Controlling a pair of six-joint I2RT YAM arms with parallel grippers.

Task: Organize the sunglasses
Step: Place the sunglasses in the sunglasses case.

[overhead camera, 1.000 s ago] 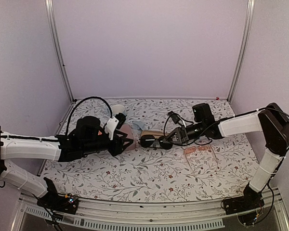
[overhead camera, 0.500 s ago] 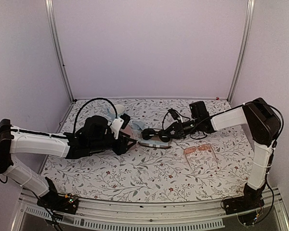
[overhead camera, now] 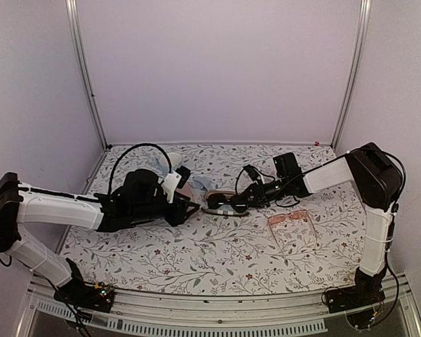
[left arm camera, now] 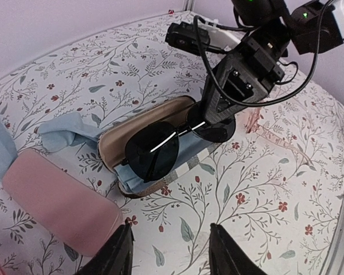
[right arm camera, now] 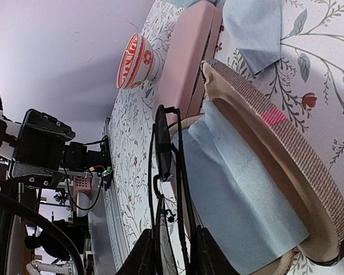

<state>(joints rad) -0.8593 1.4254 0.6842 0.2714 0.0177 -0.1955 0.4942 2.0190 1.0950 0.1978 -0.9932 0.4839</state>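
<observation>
The black-framed sunglasses (left arm camera: 155,150) are positioned over the open brown case (left arm camera: 106,152), with one dark lens above the blue cloth (left arm camera: 132,175) that lines the case interior. Whether the lens rests on the cloth or sits just above it cannot be determined. The right gripper (left arm camera: 213,117) pinches the frame at the end farther from the left arm, and in the right wrist view the thin wire frame passes between its two fingers. The case lies near the middle of the table (overhead camera: 217,260), lid open, with its checked outer wall facing the right wrist camera. A second, loose blue cloth (left arm camera: 66,130) lies just beside the case, and a closed pink case (left arm camera: 60,203) lies next to it on the left-arm side. A red-and-white patterned bowl (right arm camera: 135,60) stands beyond the pink case. The left gripper (left arm camera: 172,252) hovers near the brown case with its fingers (left arm camera: 119,255) spread and nothing between them. The pinkish-tan sunglasses (overhead camera: 292,220) lie flat on the table on the right arm's side, apart from the case and both grippers.
</observation>
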